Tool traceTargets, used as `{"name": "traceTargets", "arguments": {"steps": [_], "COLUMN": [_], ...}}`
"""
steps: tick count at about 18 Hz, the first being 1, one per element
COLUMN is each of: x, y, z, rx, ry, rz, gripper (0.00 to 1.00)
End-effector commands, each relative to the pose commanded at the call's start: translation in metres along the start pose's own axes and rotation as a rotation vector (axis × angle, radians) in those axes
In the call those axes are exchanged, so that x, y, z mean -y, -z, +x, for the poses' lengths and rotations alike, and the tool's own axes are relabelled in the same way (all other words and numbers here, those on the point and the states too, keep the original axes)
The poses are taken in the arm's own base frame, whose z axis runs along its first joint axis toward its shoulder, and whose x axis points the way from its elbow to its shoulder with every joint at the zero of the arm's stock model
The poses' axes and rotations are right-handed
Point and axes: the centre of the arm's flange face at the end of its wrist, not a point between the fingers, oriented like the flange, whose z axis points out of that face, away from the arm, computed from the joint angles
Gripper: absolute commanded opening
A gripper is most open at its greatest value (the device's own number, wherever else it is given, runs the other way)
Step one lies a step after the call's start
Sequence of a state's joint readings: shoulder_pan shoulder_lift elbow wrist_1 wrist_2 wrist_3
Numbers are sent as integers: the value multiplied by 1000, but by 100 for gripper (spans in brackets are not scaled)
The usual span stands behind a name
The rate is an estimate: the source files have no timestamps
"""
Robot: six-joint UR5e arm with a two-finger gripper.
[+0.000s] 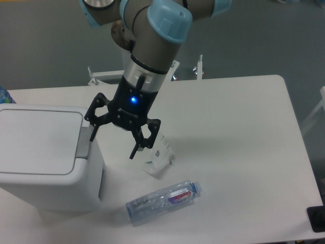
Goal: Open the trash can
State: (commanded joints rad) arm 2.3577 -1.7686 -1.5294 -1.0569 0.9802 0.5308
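The trash can (43, 168) is a large white boxy bin at the left of the table, with its flat lid (38, 140) down and closed. A grey push tab (84, 146) sits on its right edge. My gripper (112, 147) hangs just right of the bin with its two black fingers spread wide, open and empty. Its left fingertip (93, 137) is right beside the top of the grey tab; I cannot tell whether it touches it.
A clear plastic bottle (162, 201) lies on its side on the white table (238, 127) below the gripper. A small white labelled packet (160, 158) stands behind the right finger. A dark object (316, 218) sits at the right edge.
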Motion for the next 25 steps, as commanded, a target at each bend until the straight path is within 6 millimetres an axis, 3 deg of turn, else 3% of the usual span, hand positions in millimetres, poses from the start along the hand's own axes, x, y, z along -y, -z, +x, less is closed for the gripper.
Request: {"name": "traceTargets", "arguments": {"steps": [7, 12, 25], "x": [-1, -2, 7], "y": [-18, -20, -5], "z": [7, 6, 4], "rx": [-23, -23, -2], "ry": [-1, 1, 4], "rz": [-22, -26, 1], "gripper": [100, 100, 100]}}
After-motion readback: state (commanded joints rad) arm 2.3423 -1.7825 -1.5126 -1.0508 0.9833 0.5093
